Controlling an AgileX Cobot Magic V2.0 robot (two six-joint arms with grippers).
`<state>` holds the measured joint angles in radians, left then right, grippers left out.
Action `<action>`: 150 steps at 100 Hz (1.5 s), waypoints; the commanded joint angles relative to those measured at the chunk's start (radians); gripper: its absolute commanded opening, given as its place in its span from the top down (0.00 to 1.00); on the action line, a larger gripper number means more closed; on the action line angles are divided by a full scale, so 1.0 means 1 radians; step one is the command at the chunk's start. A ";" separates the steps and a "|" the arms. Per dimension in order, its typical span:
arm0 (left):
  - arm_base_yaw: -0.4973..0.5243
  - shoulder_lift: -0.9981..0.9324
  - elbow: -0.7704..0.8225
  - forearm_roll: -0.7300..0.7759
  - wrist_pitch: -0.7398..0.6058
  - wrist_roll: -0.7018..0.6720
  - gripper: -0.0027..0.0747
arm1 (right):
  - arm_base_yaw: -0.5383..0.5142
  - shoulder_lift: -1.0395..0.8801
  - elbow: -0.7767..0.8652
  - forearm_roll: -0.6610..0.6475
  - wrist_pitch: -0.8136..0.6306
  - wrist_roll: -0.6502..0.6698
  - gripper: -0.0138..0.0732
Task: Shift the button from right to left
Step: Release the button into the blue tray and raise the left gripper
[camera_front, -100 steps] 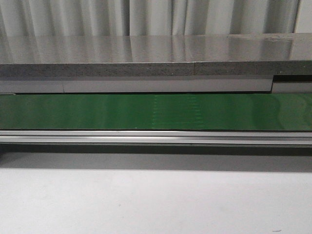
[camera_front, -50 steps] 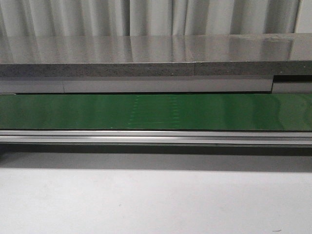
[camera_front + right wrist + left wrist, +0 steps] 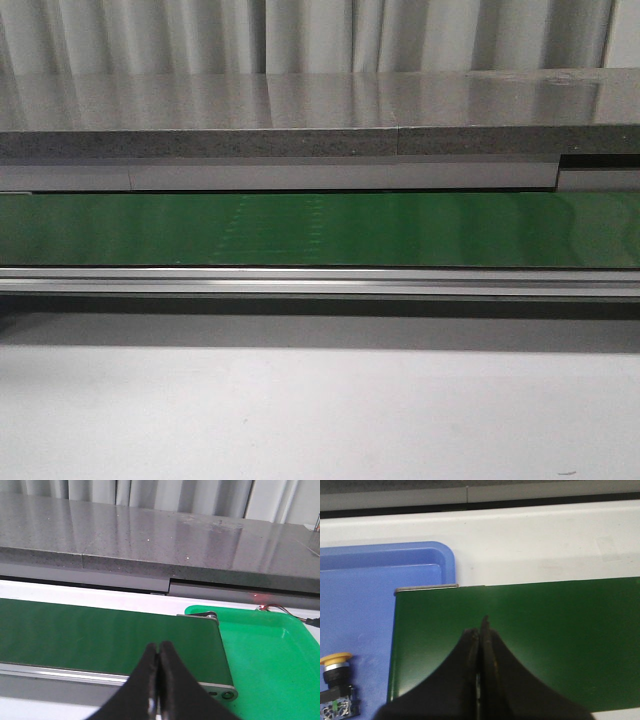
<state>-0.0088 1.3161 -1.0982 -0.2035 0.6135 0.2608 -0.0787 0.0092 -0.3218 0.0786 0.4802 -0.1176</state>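
The button (image 3: pixel 335 685), yellow cap on a dark body with blue-green marks, lies in the blue tray (image 3: pixel 365 610) at the end of the green conveyor belt (image 3: pixel 545 630), seen only in the left wrist view. My left gripper (image 3: pixel 480 630) is shut and empty above the belt's end, beside the tray and apart from the button. My right gripper (image 3: pixel 158 650) is shut and empty above the belt (image 3: pixel 100 635) near its other end. Neither gripper shows in the front view, where the belt (image 3: pixel 320 230) carries nothing.
A green tray (image 3: pixel 270 655) sits past the belt's end in the right wrist view; its visible part holds nothing. A grey stone shelf (image 3: pixel 300 110) runs behind the belt. A metal rail (image 3: pixel 320 282) edges the belt, with the white table (image 3: pixel 320 410) in front.
Faint marks on the belt have shifted to the left in the front view. Nothing else has moved there.
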 commanded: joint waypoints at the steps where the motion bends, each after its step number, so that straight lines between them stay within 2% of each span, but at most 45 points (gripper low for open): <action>1: -0.033 -0.084 0.021 -0.019 -0.117 0.000 0.99 | 0.000 0.010 -0.023 0.006 -0.083 -0.004 0.92; 53: -0.106 -0.426 0.305 -0.020 -0.270 0.001 0.99 | 0.000 0.010 -0.023 0.006 -0.083 -0.004 0.92; 77: -0.104 -0.563 0.423 -0.021 -0.301 0.001 0.99 | 0.000 0.010 -0.023 0.006 -0.083 -0.004 0.92; 128: -0.104 -0.802 0.697 -0.025 -0.575 0.001 0.99 | 0.000 0.010 -0.023 0.006 -0.083 -0.004 0.92; 150: -0.104 -0.910 0.780 -0.025 -0.588 0.001 0.99 | 0.000 0.010 -0.023 0.006 -0.083 -0.004 0.92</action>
<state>-0.1075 0.4397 -0.3102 -0.2158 0.1231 0.2618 -0.0787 0.0092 -0.3218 0.0786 0.4802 -0.1176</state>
